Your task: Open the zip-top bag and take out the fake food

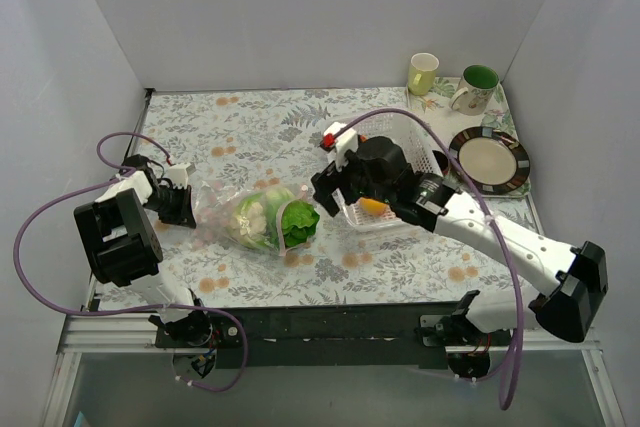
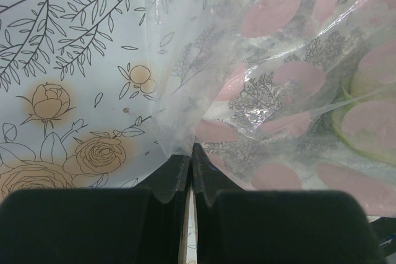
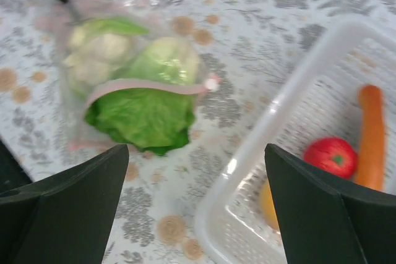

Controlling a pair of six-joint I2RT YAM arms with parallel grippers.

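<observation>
The clear zip-top bag lies on the flowered cloth, its pink-stripped mouth open toward the right. Green lettuce sticks out of the mouth; the whitish cauliflower piece sits inside with it. My left gripper is shut on the bag's closed left end. My right gripper is open and empty, above the cloth between the lettuce and the white basket. In the basket lie a red round piece, a long orange-red piece and an orange-yellow fruit.
The white perforated basket stands right of the bag, partly under my right arm. A brown-rimmed plate, a yellow mug and a green-lined mug stand at the back right. White walls close in the table.
</observation>
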